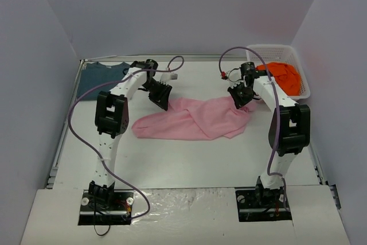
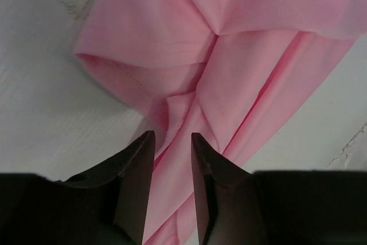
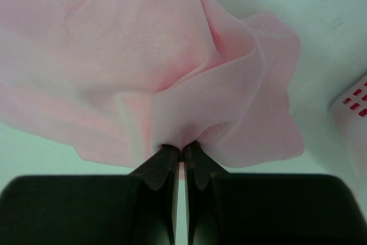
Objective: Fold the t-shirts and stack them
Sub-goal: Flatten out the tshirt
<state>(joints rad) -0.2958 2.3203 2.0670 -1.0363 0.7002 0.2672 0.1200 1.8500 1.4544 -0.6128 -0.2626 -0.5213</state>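
Farthest left, the dark teal t-shirt (image 1: 102, 78) lay flat at the far corner of the table (image 1: 189, 162). The left gripper (image 2: 172, 140) hovered, fingers apart, over the bunched pink t-shirt (image 1: 192, 120) at mid-table. To spread it well, it should probably close on a hemmed edge, not a middle fold. The right gripper (image 3: 179, 152) was clamped on the pink cloth's right end. Beyond, the orange t-shirt (image 1: 282, 76) sat in the white mesh basket (image 1: 303, 84), partly hidden. Which pink edge was collar or hem could not be told.

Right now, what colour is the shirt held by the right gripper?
Light pink; the t-shirt shows best in the right wrist view, pinched by the right gripper.
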